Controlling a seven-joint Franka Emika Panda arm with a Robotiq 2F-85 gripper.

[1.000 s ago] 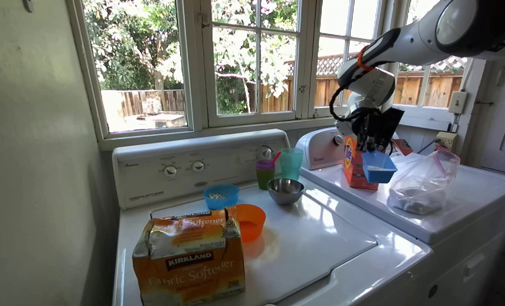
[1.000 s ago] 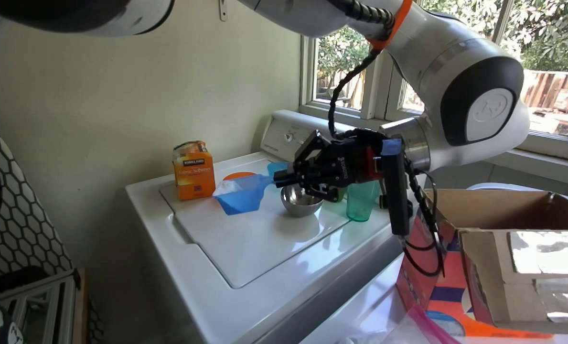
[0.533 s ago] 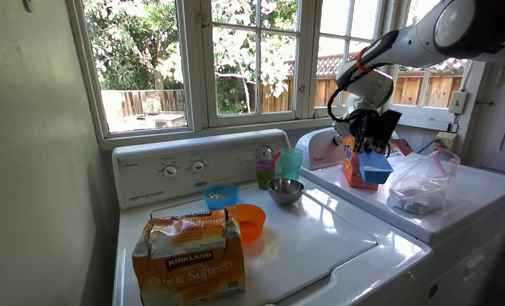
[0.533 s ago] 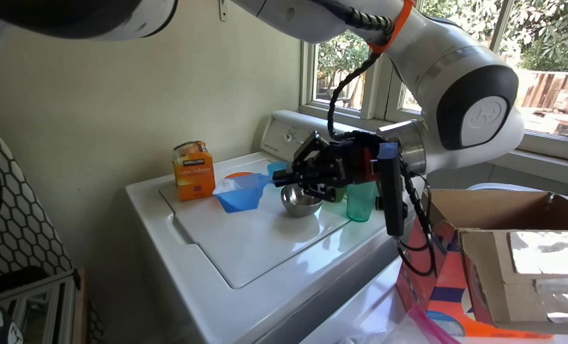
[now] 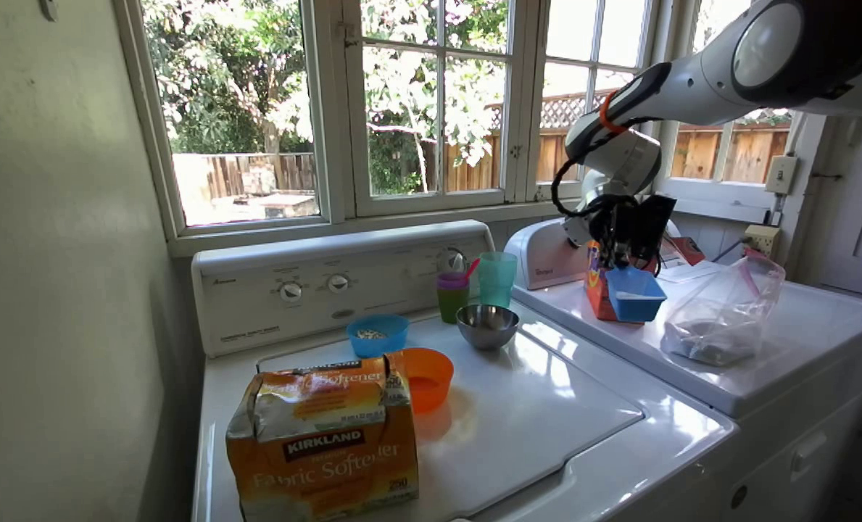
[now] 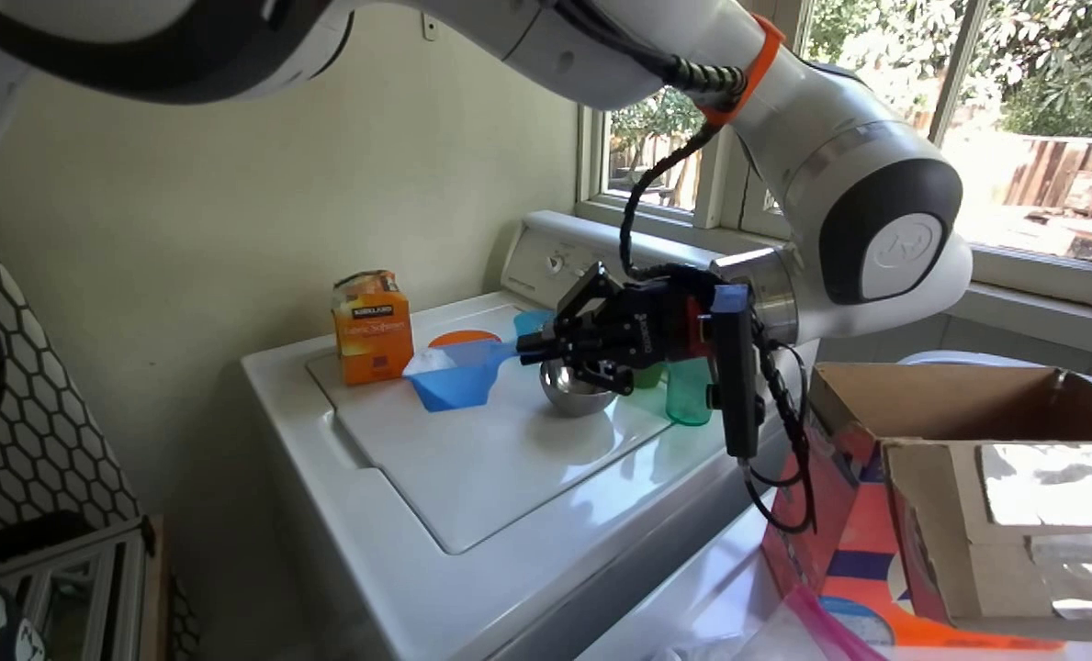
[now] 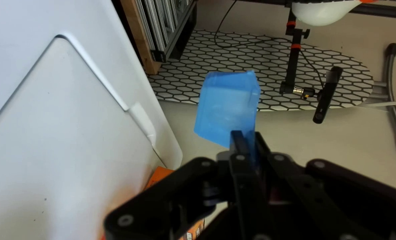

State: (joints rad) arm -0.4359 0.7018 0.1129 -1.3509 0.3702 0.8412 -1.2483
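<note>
Jaws pinch the handle (image 6: 506, 351) of the blue scoop (image 6: 452, 386), while the orange box (image 5: 323, 438) reads "KIRKLAND Fabric Softener".

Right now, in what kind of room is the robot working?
Probably a home laundry room: a white top-loading machine with dials, a second white machine beside it, and a Fabric Softener box.

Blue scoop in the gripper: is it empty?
No, an exterior view shows white material inside the blue scoop, which the gripper holds by its handle.
</note>
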